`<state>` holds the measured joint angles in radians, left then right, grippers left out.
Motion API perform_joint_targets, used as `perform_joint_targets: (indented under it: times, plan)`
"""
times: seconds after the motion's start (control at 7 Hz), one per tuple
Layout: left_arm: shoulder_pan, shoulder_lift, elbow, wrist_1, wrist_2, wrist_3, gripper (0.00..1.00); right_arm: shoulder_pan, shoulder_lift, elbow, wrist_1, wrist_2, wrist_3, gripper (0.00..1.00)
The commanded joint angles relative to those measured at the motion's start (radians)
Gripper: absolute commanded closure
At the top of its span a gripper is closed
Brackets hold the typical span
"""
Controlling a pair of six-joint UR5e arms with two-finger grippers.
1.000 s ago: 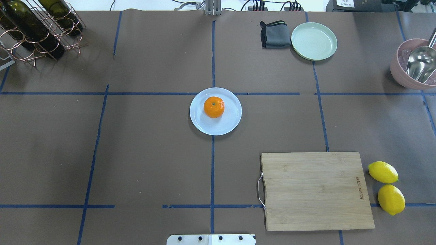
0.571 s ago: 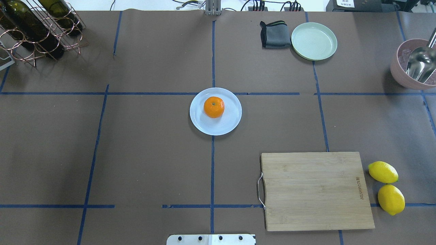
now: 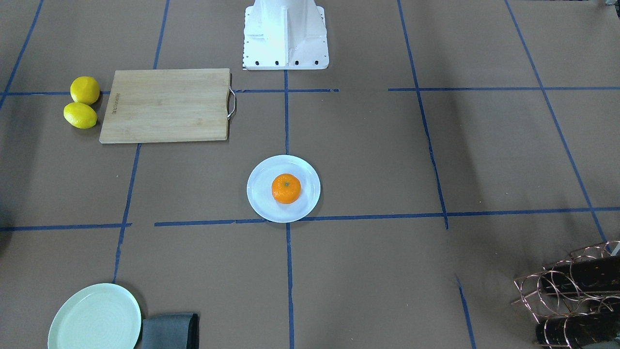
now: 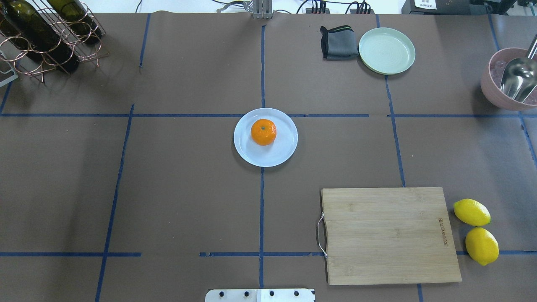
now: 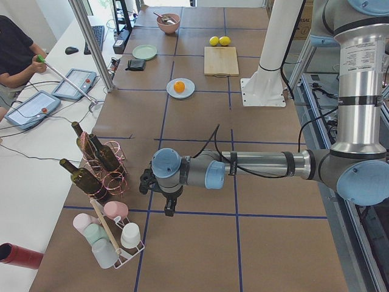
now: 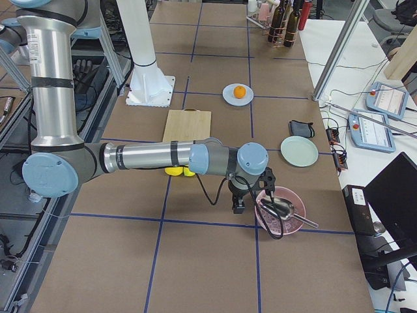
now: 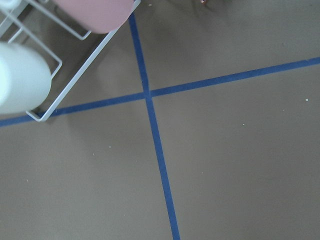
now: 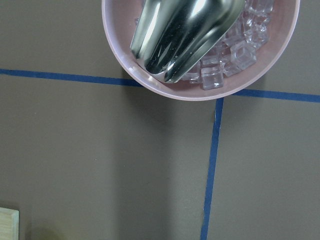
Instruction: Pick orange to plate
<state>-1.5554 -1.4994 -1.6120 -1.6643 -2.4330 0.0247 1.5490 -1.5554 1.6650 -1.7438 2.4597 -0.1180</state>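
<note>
Nothing on the table has shifted over the last second. The orange point(image 4: 263, 132) lies in the same spot on the plate point(image 4: 277, 156), stem dot up, a little off centre toward the far rim and well inside it. The plate sits at the middle of the table point(image 4: 188, 188), on a crossing of blue tape lines.

Neither gripper is near it, and the overhead and front views show no arm at all. The board point(image 4: 388, 235) lies nearer the robot on its right with the two lemons point(image 4: 472, 212) just beside its outer edge. The mint plate point(image 4: 387, 50) and a folded cloth point(image 4: 338, 42) are at the far side.

Out at the ends, the right gripper point(image 6: 238, 205) hangs just beside the pink bowl point(image 6: 279, 215) of ice with its scoop point(image 6: 283, 210). The left gripper point(image 5: 171, 208) hangs over bare table beside the bottle rack point(image 5: 97, 164) and the cup rack point(image 5: 115, 243). Both show only in the side views. I cannot tell whether either is open or closed, and I see nothing in either.

By my reading the placing step is over: the fruit rests free on the right plate and both arms are parked wide of it. The next move calls for no grasp at all. At most it is a check that the orange sits steady and does not roll to the rim, with both arms kept clear of the centre.
</note>
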Motion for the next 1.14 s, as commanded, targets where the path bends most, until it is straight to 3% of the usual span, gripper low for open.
perform_joint_targets:
  times: [0.0,1.0]
  plan:
    - [-0.015,-0.002,-0.005,0.005,0.005,0.0,0.0,0.002,-0.002,-0.001,0.001,-0.004,0.0,0.0]
    - [-0.029,-0.001,-0.017,0.005,0.006,0.0,0.0,0.002,0.001,0.001,0.001,-0.004,0.006,0.0]
